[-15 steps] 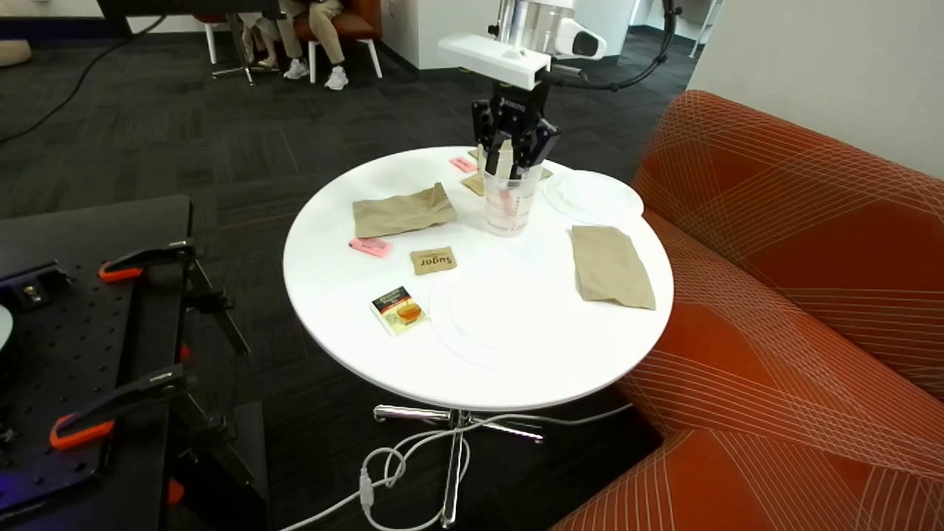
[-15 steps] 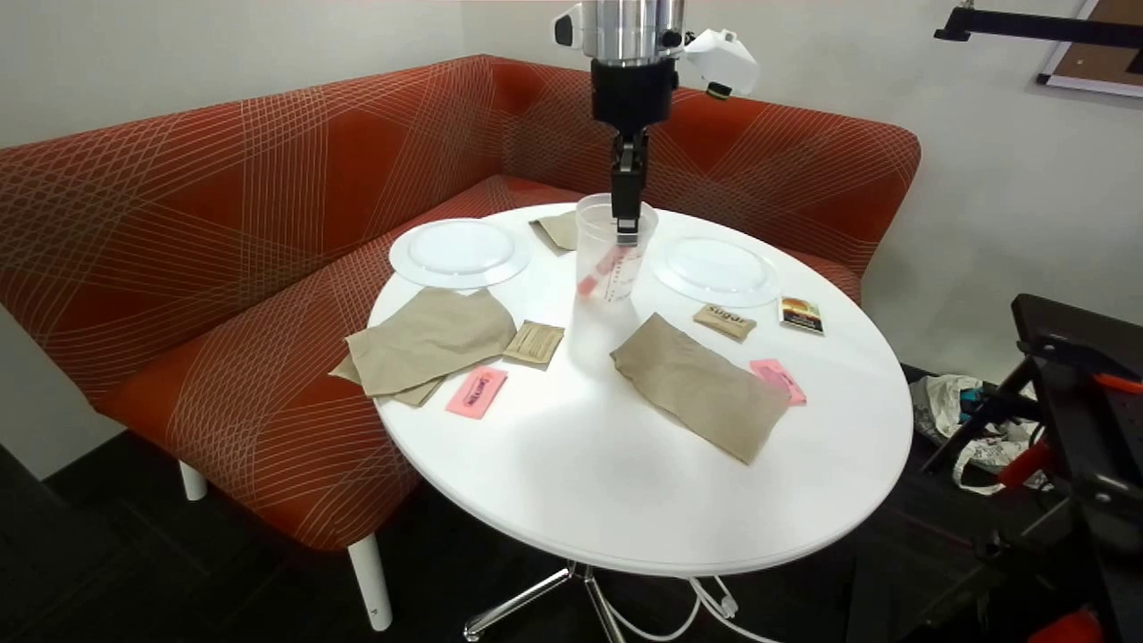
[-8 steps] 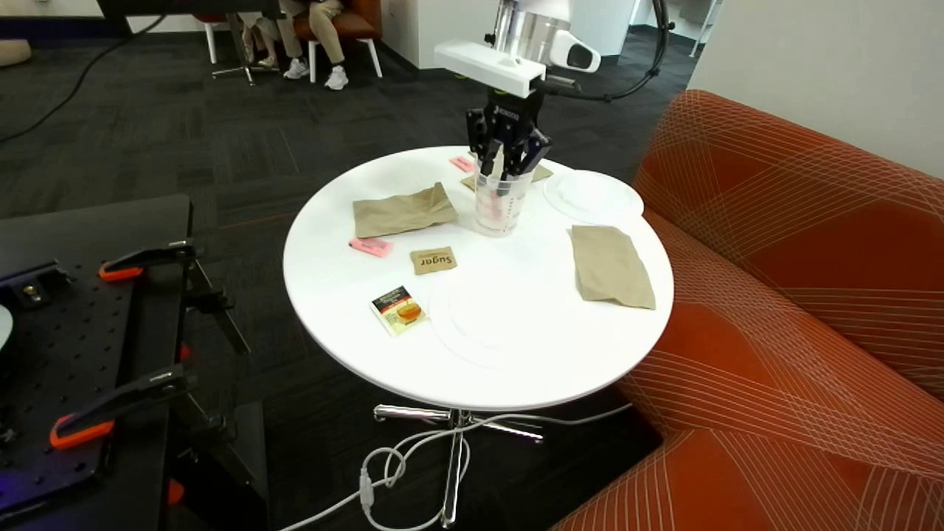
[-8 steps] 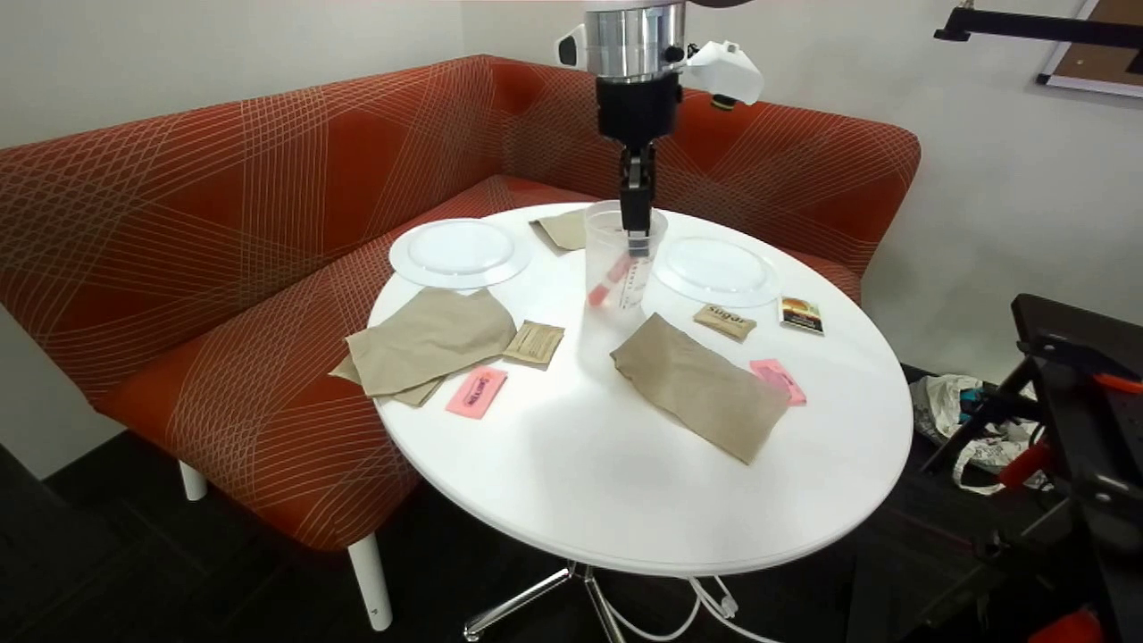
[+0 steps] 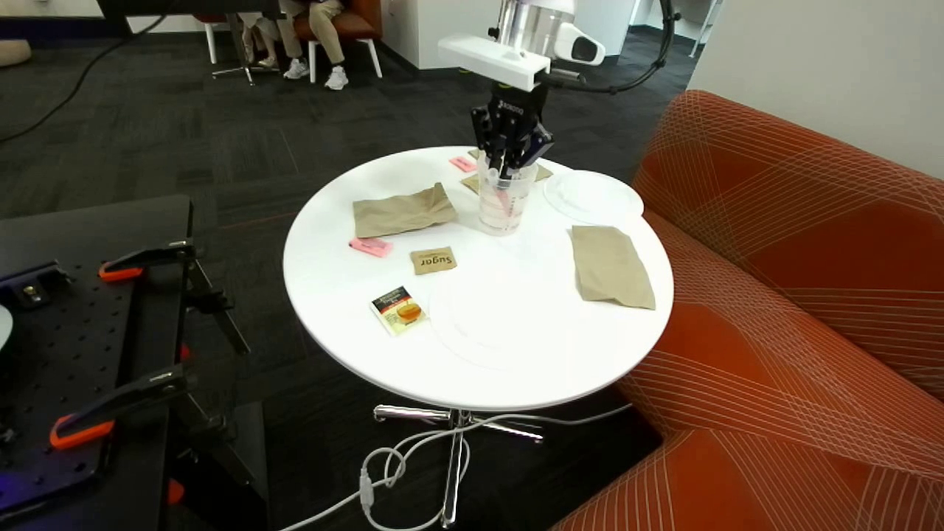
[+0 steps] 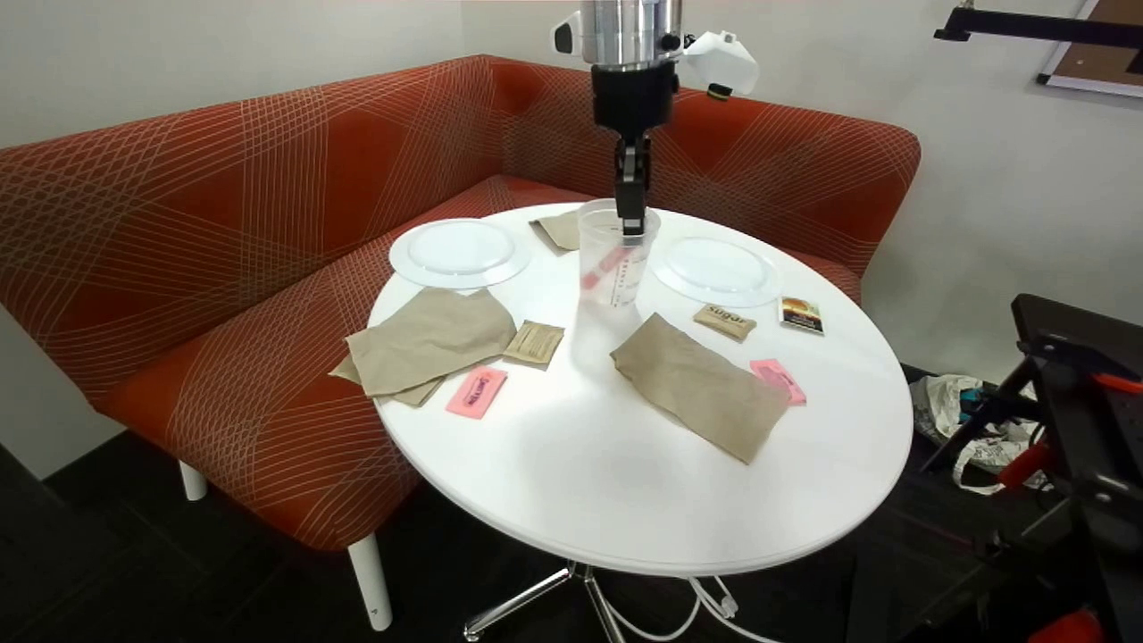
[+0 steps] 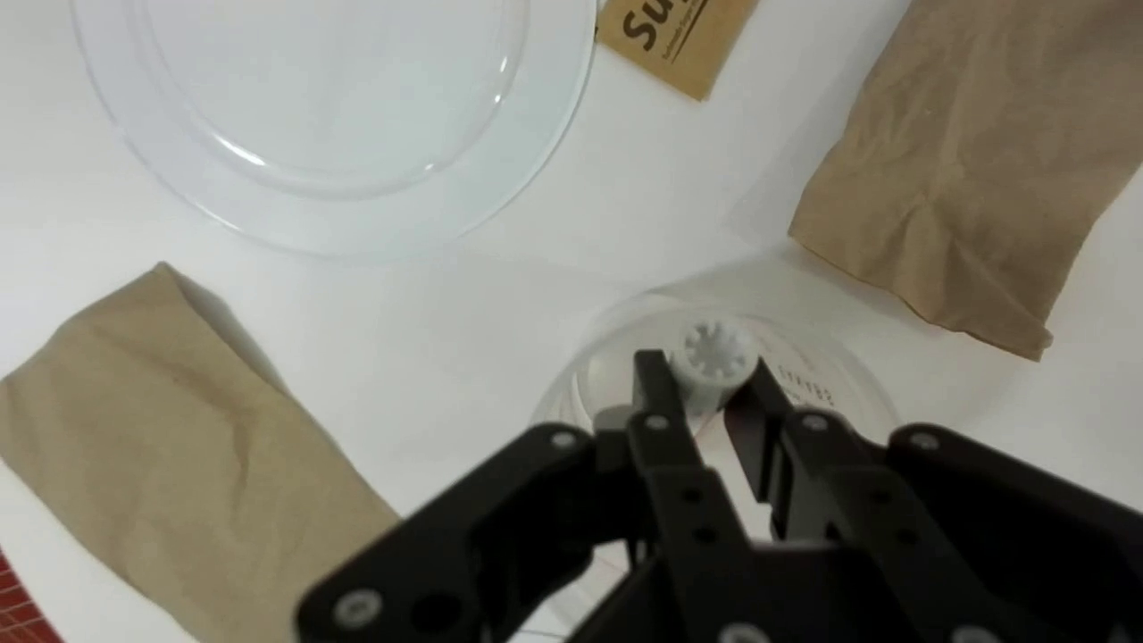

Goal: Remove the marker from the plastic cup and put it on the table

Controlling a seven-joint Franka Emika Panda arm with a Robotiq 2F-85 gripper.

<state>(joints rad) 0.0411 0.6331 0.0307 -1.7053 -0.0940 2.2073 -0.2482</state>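
Observation:
The clear plastic cup (image 6: 594, 241) stands upright on the round white table (image 6: 571, 482); it also shows in an exterior view (image 5: 519, 210). The pinkish-red marker (image 6: 609, 264) leans inside the cup, seen blurred through its wall. Its whitish end (image 7: 714, 350) faces up in the wrist view. My gripper (image 6: 633, 234) points down with its fingertips inside the cup's rim. In the wrist view the gripper (image 7: 704, 384) has its fingertips on both sides of the marker's end, touching it. The marker's lower part is hidden in that view.
Clear plates (image 6: 460, 253) (image 6: 714, 268) lie either side of the cup. Tan cloths (image 6: 433, 339) (image 6: 701, 388), a sugar packet (image 6: 725, 321), pink packets (image 6: 478, 391) and a tea packet (image 6: 801, 315) lie around. A red sofa (image 6: 268, 268) borders the table.
My fingers have closed together around the marker's end. The gripper dipped, then rose slightly. The cup shifted a little with it and partly back.

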